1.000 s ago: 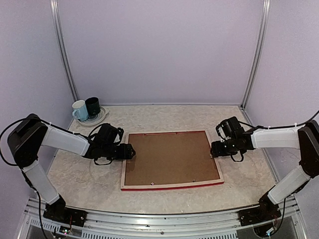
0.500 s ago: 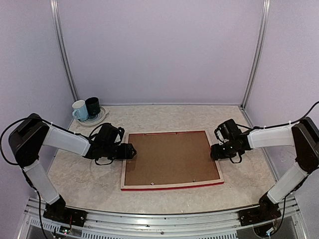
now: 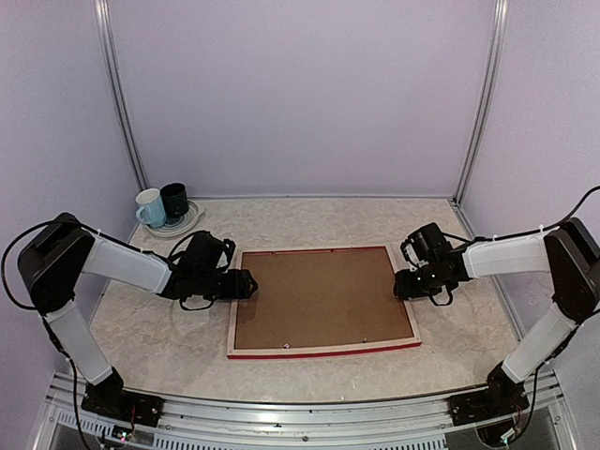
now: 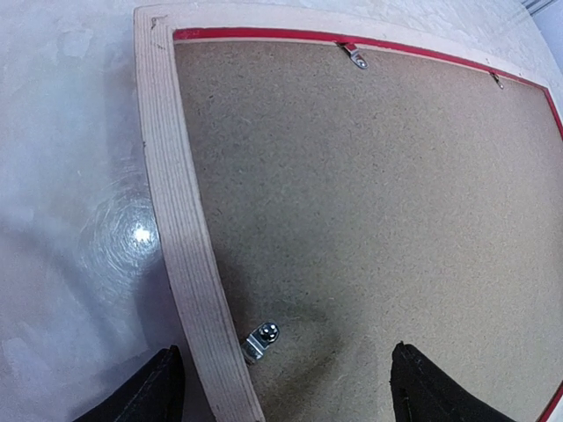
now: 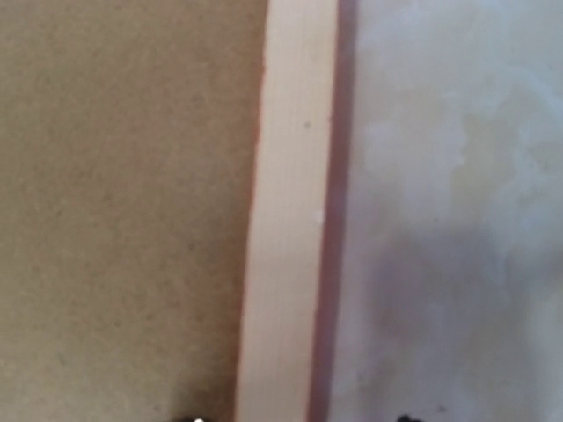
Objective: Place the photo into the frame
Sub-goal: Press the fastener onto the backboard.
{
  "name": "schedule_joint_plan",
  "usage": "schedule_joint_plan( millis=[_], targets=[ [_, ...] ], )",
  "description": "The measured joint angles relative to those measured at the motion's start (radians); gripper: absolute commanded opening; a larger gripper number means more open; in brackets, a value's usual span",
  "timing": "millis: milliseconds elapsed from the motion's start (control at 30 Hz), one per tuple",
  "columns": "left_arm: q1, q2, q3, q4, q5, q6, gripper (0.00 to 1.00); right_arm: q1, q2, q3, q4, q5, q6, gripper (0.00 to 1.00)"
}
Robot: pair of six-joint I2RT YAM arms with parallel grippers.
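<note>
The frame (image 3: pixel 323 350) is being seen lying face down at the picture's centre, its opening filled by a brown backing board (image 3: pixel 319 295); the photo is being shown nowhere, so it is being judged, unconfirmed, to lie beneath the board. The left gripper (image 3: pixel 246 284) is being held wide open astride the left rail, gripping nothing; the right gripper (image 3: pixel 398 284) is likewise being held open at the right rail; only checking the clips (image 4: pixel 261 338) is being judged left.

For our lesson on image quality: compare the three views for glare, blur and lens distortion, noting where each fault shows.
Left wrist view: round glare spot on the pale marbled tabletop, and the straight edge of the thin red-edged wooden frame looks bowed. Right wrist view: everything soft, out of focus. Top external view: evenly lit, sharp.
</note>
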Motion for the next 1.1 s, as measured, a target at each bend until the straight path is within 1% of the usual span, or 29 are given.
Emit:
schedule_joint_plan(
  millis=[600, 1100],
  targets=[
    [0.000, 0.005, 0.003, 0.006, 0.001, 0.001, 0.80, 0.000, -0.040, 0.010, -0.039, -0.026, 0.000, 0.53],
    [0.000, 0.008, 0.004, 0.010, 0.004, 0.003, 0.80, 0.000, -0.016, 0.013, -0.060, -0.026, -0.004, 0.50]
  ],
)
